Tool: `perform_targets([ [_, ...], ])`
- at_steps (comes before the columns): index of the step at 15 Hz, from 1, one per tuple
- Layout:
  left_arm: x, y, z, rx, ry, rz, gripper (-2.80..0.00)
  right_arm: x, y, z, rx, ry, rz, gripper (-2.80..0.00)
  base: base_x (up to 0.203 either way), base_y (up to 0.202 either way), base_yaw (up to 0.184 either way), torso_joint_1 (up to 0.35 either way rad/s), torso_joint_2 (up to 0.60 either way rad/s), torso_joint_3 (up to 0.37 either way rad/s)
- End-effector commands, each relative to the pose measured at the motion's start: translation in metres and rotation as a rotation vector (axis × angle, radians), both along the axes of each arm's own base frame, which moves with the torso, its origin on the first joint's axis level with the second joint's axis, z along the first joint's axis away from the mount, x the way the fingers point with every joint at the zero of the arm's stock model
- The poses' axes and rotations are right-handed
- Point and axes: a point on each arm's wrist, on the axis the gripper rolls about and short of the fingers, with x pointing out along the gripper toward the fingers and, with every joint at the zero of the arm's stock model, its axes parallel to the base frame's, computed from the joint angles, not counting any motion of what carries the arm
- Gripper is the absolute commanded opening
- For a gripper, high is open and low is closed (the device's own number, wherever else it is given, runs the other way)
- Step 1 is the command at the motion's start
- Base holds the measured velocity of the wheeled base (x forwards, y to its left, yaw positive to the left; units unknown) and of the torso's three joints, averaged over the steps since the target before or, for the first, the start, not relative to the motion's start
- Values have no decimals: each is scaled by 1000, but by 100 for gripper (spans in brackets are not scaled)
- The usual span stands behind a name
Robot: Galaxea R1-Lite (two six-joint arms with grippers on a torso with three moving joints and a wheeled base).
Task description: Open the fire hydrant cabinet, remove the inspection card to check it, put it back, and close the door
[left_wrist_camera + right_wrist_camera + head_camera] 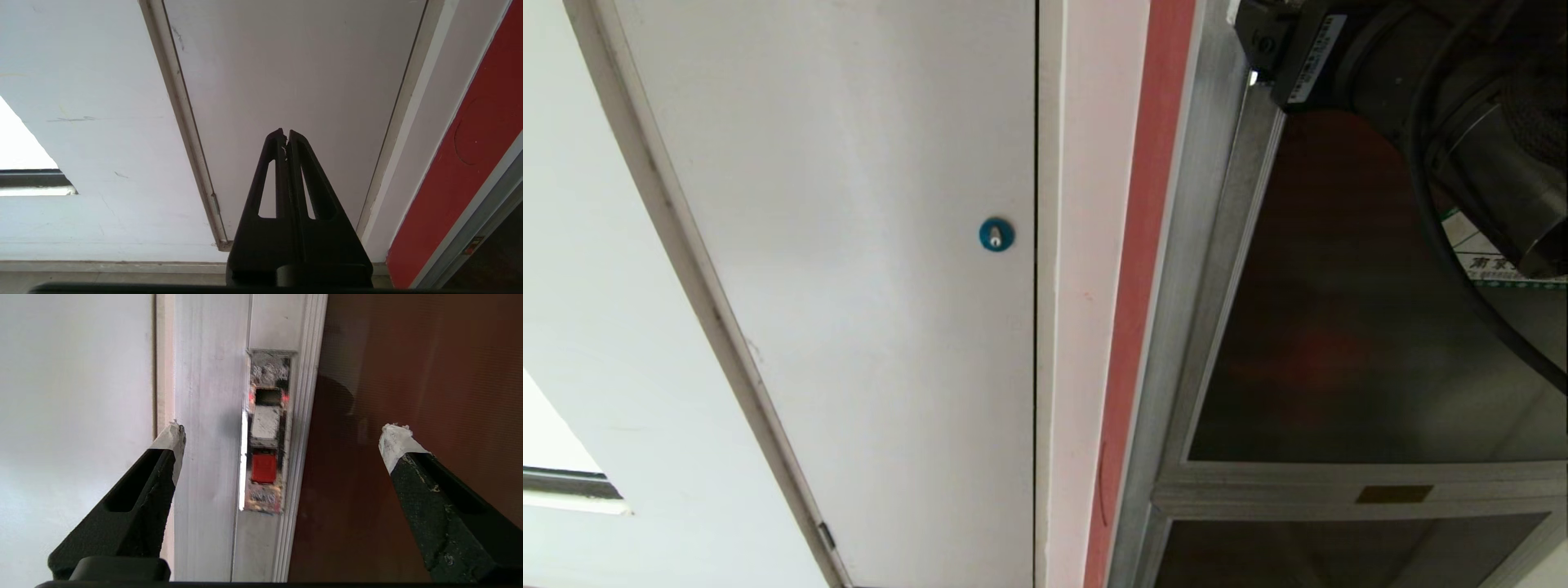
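White wall surrounds the fire hydrant cabinet (1176, 286); right tool (280, 437) stands spread wide, straddling the red latch (264, 468) on the door (408, 375), ready to release it; left tool (286, 136) parked, pressed together

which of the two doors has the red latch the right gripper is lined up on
The dark tinted glass door with the silver frame: its red latch sits between the open right gripper's fingertips. The plain white door has only a round blue lock.
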Motion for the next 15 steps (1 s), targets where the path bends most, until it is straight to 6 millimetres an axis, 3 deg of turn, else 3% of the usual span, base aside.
perform_targets([
  [1,1,0,-2,0,7,0,-280,5,-2,1,3,-4,-20,0,0,0,0,0,0,0],
  [2,1,0,-2,0,7,1,-280,5,-2,2,5,-7,-23,-280,0,0,0,0,0,0],
  [15,1,0,-2,0,7,0,-280,8,-1,0,-12,11,-22,-280,0,0,0,0,0,0],
])
